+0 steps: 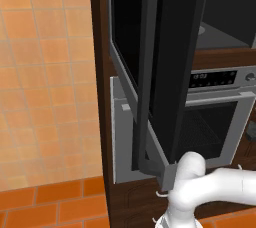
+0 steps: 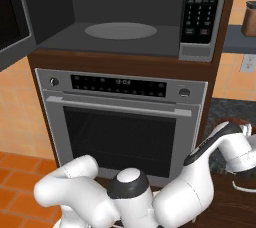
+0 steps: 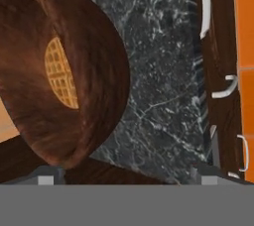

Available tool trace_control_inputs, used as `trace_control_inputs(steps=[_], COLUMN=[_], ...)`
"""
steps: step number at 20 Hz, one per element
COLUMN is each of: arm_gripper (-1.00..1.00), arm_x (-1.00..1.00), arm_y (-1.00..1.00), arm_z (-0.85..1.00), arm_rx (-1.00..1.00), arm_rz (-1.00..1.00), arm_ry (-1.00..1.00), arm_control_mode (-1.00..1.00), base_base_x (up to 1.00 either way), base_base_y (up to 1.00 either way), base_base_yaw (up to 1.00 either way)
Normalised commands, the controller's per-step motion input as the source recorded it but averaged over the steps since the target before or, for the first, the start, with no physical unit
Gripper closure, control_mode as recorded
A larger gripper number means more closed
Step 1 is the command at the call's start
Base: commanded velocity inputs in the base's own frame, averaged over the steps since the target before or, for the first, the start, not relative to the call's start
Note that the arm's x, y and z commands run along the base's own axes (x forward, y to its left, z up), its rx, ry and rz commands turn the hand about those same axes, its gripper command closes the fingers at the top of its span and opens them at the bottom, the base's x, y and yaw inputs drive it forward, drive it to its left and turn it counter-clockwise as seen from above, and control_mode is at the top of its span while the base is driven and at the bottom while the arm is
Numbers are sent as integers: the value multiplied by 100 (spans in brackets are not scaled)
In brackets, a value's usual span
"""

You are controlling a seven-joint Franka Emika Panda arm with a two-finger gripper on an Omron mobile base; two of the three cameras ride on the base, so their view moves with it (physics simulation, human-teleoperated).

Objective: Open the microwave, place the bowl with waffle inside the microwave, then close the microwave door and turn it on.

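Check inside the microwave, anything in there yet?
The microwave cavity holds just its round grey turntable; the microwave door stands swung open. The bowl with waffle sits outside, on the dark marble counter. The cavity's far left is in plain view.

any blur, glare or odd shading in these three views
Left base view: the open microwave door is flat black, no glare. Right base view: evenly lit, the keypad legends too small to read. Hand view: the bowl with waffle looms close and soft-edged; the marble counter shows no cast shadow.
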Motion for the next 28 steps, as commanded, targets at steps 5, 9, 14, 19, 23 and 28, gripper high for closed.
trace_control_inputs(steps=[5, 9, 14, 19, 23, 28], arm_gripper=[-100, -100, -100, -100, -100, -100], arm_x=[26, 39, 26, 4, 9, 24], arm_y=[-21, 0, -2, -8, -6, -1], arm_z=[-6, -1, -16, -31, -20, -6], arm_rx=[1, 0, 0, 2, 2, 0], arm_rz=[0, -1, 0, 0, 0, -1], arm_ry=[0, 1, 3, 5, 4, 2], arm_control_mode=[-100, -100, -100, -100, -100, -100], base_base_x=[0, 0, 0, 0, 0, 0], base_base_y=[0, 0, 0, 0, 0, 0], base_base_yaw=[0, 0, 0, 0, 0, 0])
